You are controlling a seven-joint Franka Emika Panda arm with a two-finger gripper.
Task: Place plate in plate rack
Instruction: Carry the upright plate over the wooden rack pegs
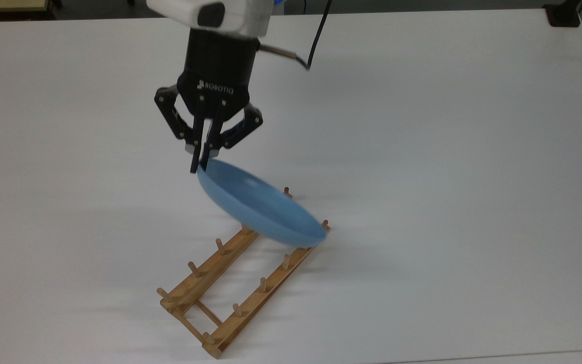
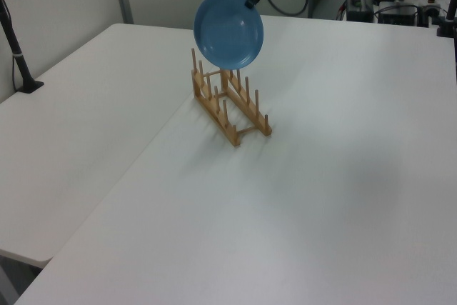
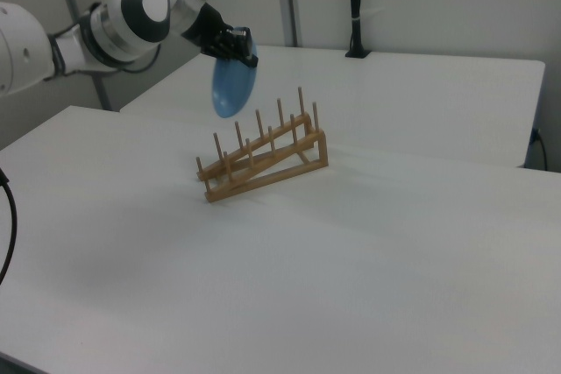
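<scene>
The light-blue plate (image 1: 260, 210) hangs in the air, tilted steeply toward its edge, over the far end of the wooden plate rack (image 1: 205, 277) and covering some of its pegs. My gripper (image 1: 199, 167) is shut on the plate's upper rim and points down. In the left view the plate (image 2: 228, 30) faces the camera above the rack (image 2: 216, 114), held at its upper right rim by the gripper (image 2: 251, 1). In the right view the plate (image 3: 232, 87) is seen nearly edge-on, above and behind the rack (image 3: 263, 166), with the gripper (image 3: 244, 59) at its top.
The rack lies on a white table (image 1: 447, 177). A black cable (image 1: 317, 38) trails from the wrist. A black block (image 1: 564, 15) sits at the table's far right corner. A black post (image 2: 18, 55) stands on the neighbouring table, and a black pole (image 3: 355, 6) rises behind.
</scene>
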